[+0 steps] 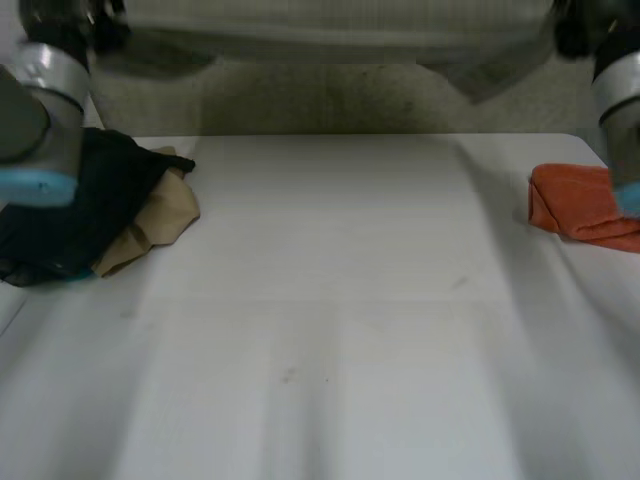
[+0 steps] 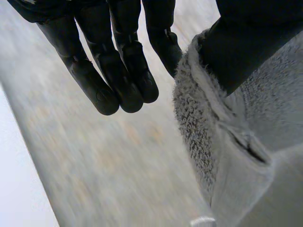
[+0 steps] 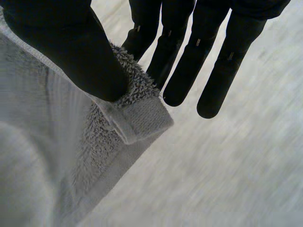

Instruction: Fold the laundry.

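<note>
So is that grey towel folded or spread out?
Spread out, not folded. The left hand and right hand each pinch one end of the grey towel, which hangs stretched wide between them, off the table.

Grey towel (image 2: 196, 118) up close: looped, nubbly terry pile, with a flat, tight-woven hem band along its edge. Left hand (image 2: 113, 71) and right hand (image 3: 187, 71) are both smooth black, matt with a faint sheen, plastic by the look. Desk (image 1: 330, 300) is white, smooth, softly glossy. Orange cloth (image 1: 580, 205) looks soft and matt; black cloth (image 1: 95, 200) and tan cloth (image 1: 160, 225) are limp, matt fabric.
</note>
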